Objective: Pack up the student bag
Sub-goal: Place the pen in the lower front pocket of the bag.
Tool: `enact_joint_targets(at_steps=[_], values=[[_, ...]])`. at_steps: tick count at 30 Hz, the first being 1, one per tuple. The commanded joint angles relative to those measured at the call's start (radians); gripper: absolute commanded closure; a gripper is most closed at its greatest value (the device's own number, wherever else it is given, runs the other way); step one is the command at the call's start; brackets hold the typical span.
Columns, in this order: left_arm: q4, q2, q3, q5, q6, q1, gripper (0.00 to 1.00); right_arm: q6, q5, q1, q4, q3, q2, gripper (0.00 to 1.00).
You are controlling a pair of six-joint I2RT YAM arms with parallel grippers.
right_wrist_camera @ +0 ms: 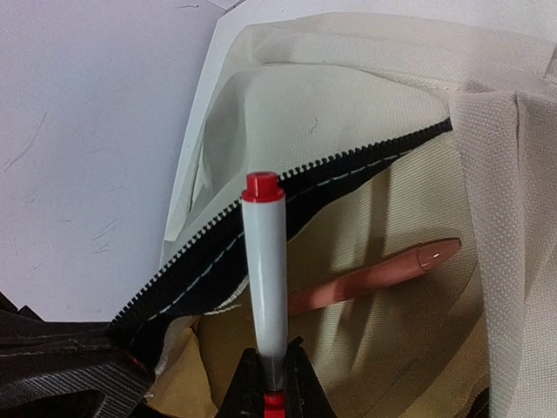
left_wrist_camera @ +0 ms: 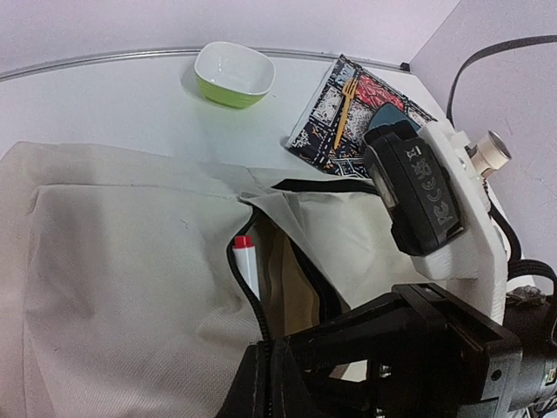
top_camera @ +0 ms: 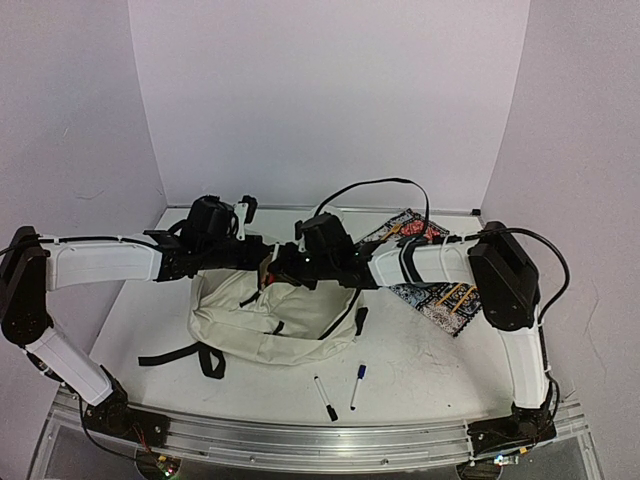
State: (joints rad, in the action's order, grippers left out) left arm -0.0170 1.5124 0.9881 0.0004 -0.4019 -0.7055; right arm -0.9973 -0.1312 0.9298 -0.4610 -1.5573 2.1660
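- Closest to the right wrist camera is a red-capped marker (right_wrist_camera: pixel 264 279). The right claw (right_wrist_camera: pixel 271 370) pinches its bottom end with the fingers narrow, so the marker points up.
- Behind the marker, the student bag (right_wrist_camera: pixel 348 96) is open. Its black zipper (right_wrist_camera: pixel 218 252) runs along the mouth, and a pink stick-like thing (right_wrist_camera: pixel 383 274) lies inside. I cannot tell what it is.
- Only the left wrist view shows a green bowl (left_wrist_camera: pixel 233 74) on the white table (left_wrist_camera: pixel 104 96), well past the bag. It also shows a yellow fork (left_wrist_camera: pixel 345 109) lying on a patterned cloth (left_wrist_camera: pixel 326 131), just beside the bag.
- Only the top view shows two more markers on the table, in front of the bag. One has a black cap (top_camera: pixel 325 397) and one has a blue cap (top_camera: pixel 357 386).
- From the top, the bag lies flat in the middle of the table, and both arms meet over its far edge.
- The left claw (top_camera: pixel 258 263) is at the bag's mouth. I cannot tell if it is wide, narrow or holding anything.
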Motion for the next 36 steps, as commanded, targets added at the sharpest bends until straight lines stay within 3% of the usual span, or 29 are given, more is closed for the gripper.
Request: enact_joint_targets(at_steps=[1, 18, 24, 36], values=[[0.071, -0.025, 0.067, 0.009, -0.011, -0.004, 1.0, 0.012, -0.084, 0.002, -0.009, -0.085, 0.041, 0.98], [0.073, -0.055, 0.06, -0.154, -0.037, 0.005, 1.0, 0.057, -0.079, 0.032, 0.043, -0.045, -0.01, 0.89], [0.074, -0.071, 0.038, -0.144, -0.03, 0.005, 1.0, 0.127, -0.06, 0.03, 0.1, -0.099, -0.015, 0.69], [0.073, -0.071, 0.01, -0.154, -0.028, 0.006, 1.0, 0.337, 0.014, 0.031, 0.25, 0.008, -0.219, 0.5]])
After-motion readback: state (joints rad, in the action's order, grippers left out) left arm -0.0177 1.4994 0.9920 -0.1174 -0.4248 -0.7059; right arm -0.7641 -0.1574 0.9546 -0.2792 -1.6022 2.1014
